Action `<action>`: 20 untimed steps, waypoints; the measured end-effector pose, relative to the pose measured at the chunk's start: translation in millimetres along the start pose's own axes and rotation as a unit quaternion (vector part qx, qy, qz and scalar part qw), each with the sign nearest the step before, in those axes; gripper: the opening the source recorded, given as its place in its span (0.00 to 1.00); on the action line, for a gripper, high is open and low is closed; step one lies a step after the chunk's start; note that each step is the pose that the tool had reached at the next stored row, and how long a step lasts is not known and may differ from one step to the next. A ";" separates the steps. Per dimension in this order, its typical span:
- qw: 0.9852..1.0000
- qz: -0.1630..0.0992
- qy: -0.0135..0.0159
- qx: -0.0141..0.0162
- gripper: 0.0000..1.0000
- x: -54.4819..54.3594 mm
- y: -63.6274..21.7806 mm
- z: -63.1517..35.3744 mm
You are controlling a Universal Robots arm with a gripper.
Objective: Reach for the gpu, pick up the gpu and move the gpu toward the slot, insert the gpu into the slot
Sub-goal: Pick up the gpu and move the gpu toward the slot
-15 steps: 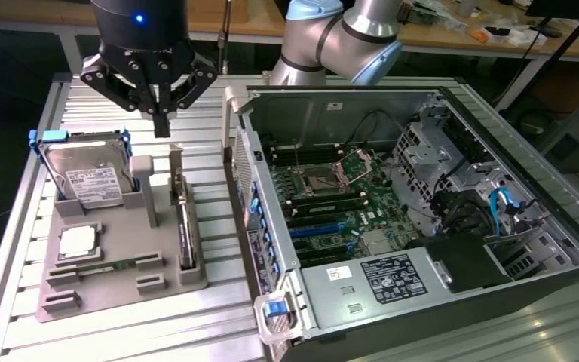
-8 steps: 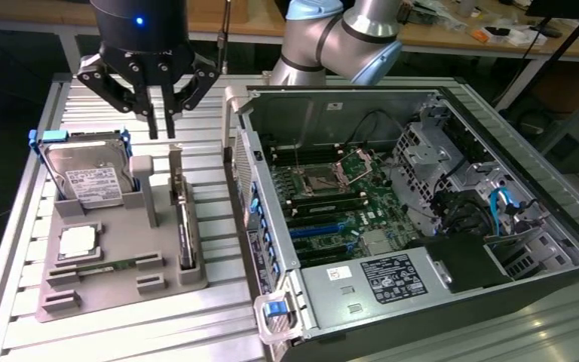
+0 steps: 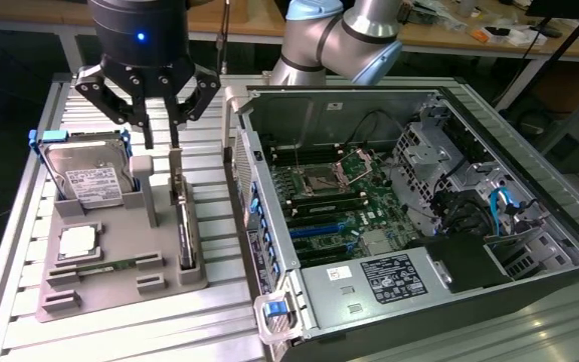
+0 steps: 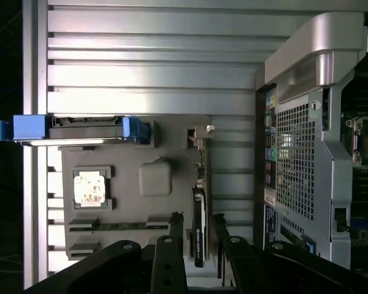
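Observation:
The gpu [image 3: 183, 226] stands on its long edge in a groove of the grey holder tray [image 3: 118, 286], its silver bracket end toward the arm. My gripper [image 3: 163, 143] hangs above that bracket end, open, with nothing held. In the wrist view the two black fingers [image 4: 175, 236] stand on either side of the gpu [image 4: 198, 239] without touching it, and the gripper [image 4: 197, 222] is centred over the card's edge. The slot [image 3: 322, 226] is a blue connector on the motherboard inside the open computer case, to the exterior view's right of the tray.
On the tray also sit a silver hard drive [image 3: 88, 181] in a blue-handled carrier, a processor chip [image 3: 78, 241] and a slim memory stick [image 3: 103, 265]. The computer case wall [image 3: 244, 188] rises close beside the gpu. The ribbed metal table [image 3: 118, 332] ends at the exterior view's left.

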State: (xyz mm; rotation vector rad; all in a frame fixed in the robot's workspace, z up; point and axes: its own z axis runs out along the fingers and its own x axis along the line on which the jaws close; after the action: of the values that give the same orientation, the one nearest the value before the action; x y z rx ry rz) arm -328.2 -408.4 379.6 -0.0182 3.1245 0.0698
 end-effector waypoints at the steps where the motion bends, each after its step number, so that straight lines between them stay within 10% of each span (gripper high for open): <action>1: 1.000 0.000 0.001 0.000 0.33 0.0 -1.2 1.0; 7: 1.000 0.000 0.008 0.000 0.45 -1.0 -6.9 9.1; 20: 1.000 0.000 0.008 0.001 0.45 -14.2 -22.4 31.6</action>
State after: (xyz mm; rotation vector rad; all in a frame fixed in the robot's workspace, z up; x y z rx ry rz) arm -313.3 -429.2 347.3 -0.0174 3.1414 0.0663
